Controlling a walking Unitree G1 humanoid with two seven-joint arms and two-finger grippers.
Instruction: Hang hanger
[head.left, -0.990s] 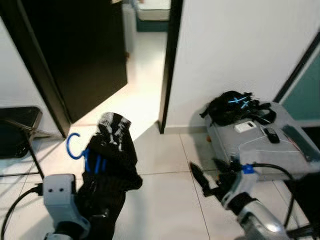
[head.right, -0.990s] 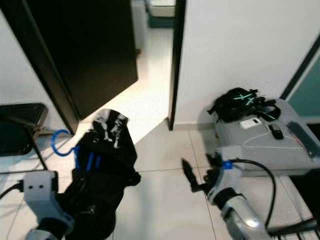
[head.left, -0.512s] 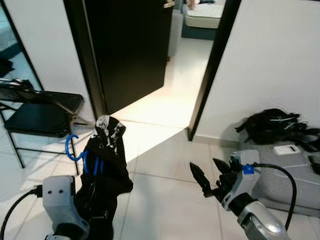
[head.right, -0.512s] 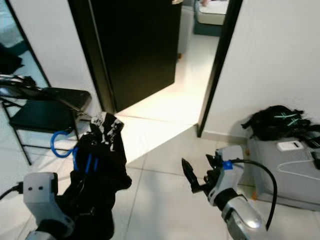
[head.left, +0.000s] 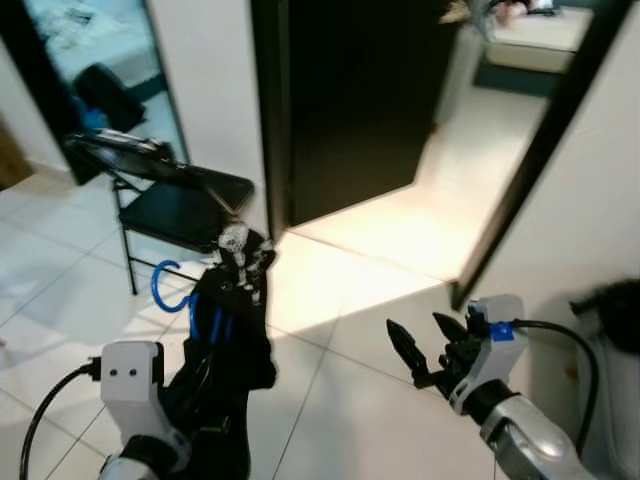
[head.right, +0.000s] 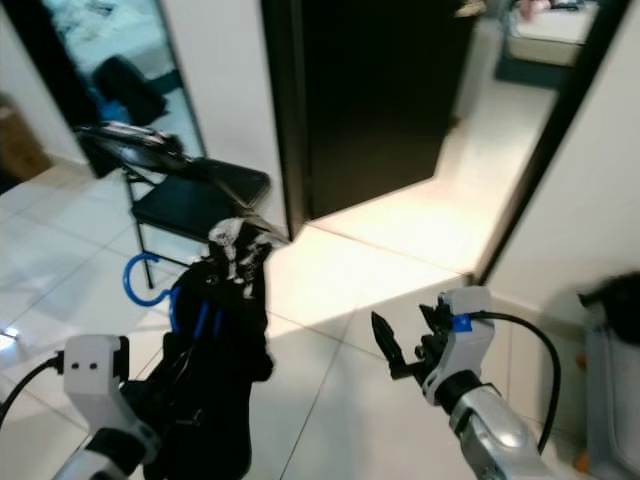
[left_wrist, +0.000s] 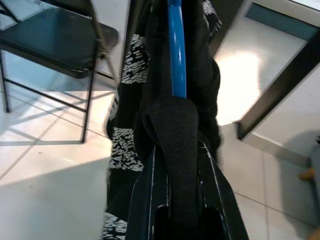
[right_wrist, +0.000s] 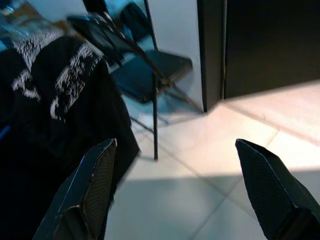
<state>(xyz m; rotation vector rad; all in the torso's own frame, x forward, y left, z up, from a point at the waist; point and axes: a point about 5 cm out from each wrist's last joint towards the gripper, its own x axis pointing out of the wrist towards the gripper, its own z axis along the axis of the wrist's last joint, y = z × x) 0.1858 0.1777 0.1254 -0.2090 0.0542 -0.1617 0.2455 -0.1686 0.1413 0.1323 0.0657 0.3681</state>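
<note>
Standing on a pale tiled floor (head.left: 350, 400) before a dark open door (head.left: 360, 100), the robot looks to be in the carrying stage of the job, with the hanging itself not yet done. No rail or hook to receive the hanger can be made out, so finding a place for it is what remains, as far as can be judged.

A black folding chair (head.left: 185, 210) stands near the white wall on the robot's left, just beyond the load.

The black garment (head.left: 225, 380), patterned white at its top, drapes over the blue hanger (head.left: 165, 290), whose hook curls out toward the chair. The left gripper (left_wrist: 175, 150) holds this bundle up in front of the body; in the left wrist view its fingers (left_wrist: 172, 135) are pressed together on a fold of the black cloth, with the hanger's blue bar beyond their tips.

The right gripper (head.right: 405, 345) hovers over bare floor, well apart from the garment, its fingers (right_wrist: 92, 180) spread wide and holding nothing.
</note>
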